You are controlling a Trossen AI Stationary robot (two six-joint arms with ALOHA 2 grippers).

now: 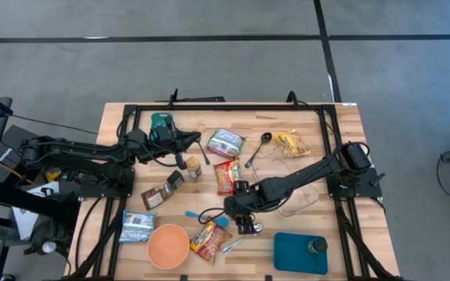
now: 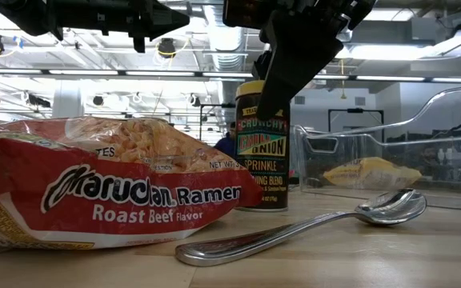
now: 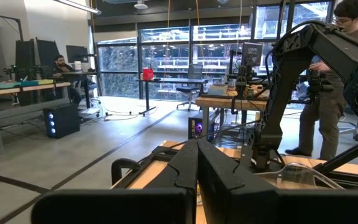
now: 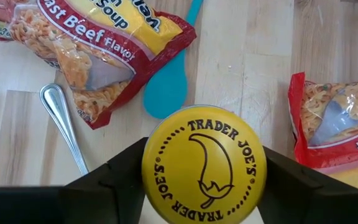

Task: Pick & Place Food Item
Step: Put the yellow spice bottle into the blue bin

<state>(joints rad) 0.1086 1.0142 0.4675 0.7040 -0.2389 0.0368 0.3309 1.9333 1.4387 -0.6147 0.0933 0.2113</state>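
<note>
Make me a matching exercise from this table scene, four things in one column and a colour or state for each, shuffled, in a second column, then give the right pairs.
Things:
1. spice jar
2. metal spoon
3. bowl
4. left gripper

Colour or state:
A. orange
B. yellow lid, between the right gripper's fingers
C. shut, holding nothing
D. lying beside the Maruchan ramen pack

Pairs: 1-B, 2-D, 3-A, 4-C

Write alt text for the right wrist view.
The right hand straddles a yellow Trader Joe's jar lid, one finger on each side. Around it on the wooden table lie two ramen packs, a teal spoon and a metal spoon.
</note>
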